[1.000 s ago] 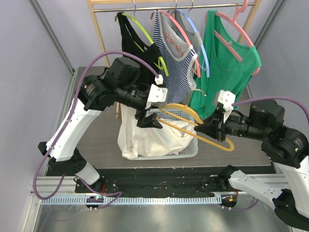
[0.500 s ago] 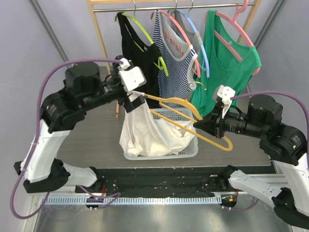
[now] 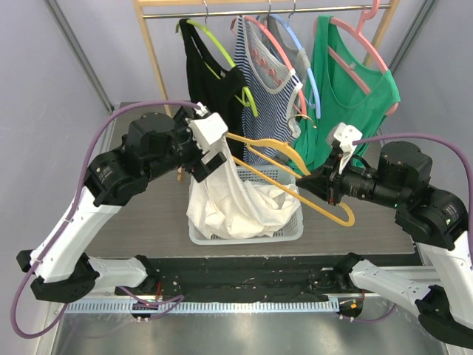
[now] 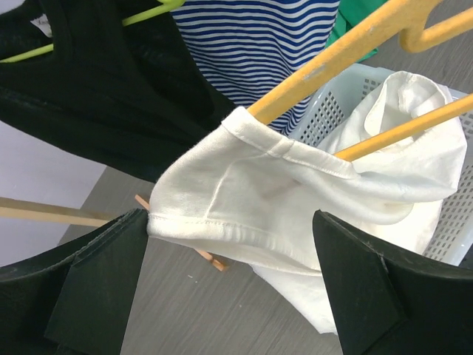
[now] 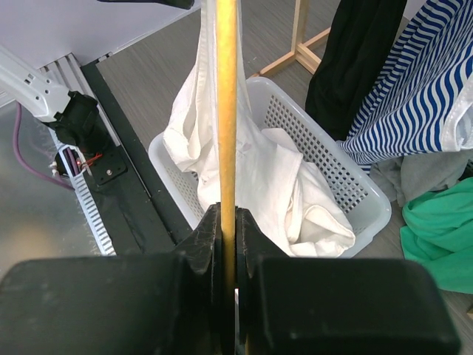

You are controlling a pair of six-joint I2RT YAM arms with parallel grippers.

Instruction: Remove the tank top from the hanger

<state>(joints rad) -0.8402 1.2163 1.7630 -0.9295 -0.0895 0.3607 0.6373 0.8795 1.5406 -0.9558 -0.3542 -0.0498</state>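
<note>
Stage of removal, seen from the top external camera and both wrists. The right end effector was clamped tight on the orange hanger, holding it out over the white basket on the tabletop; the right wrist view showed the bar pinched between closed fingers, though which part of the hanger frame that bar belonged to could not be told for certain from this angle. The left end effector stood with its jaws wide apart and gripping nothing, at the hanger's far end. The white tank top was only partly freed: one hemmed opening was looped over the hanger's tip and lay between the open left fingers, while the rest of the garment hung down in loose folds, its bulk bunched inside the basket. The step in hand was judged to be the clearing of this last loop. The next move would call for the left fingers to close on the stitched hem near the tip and draw it outward along the hanger arm, past its end, while the right grip held the hanger steady. The cloth looked soft, thin and creased, likely to stretch rather than slide.
</note>
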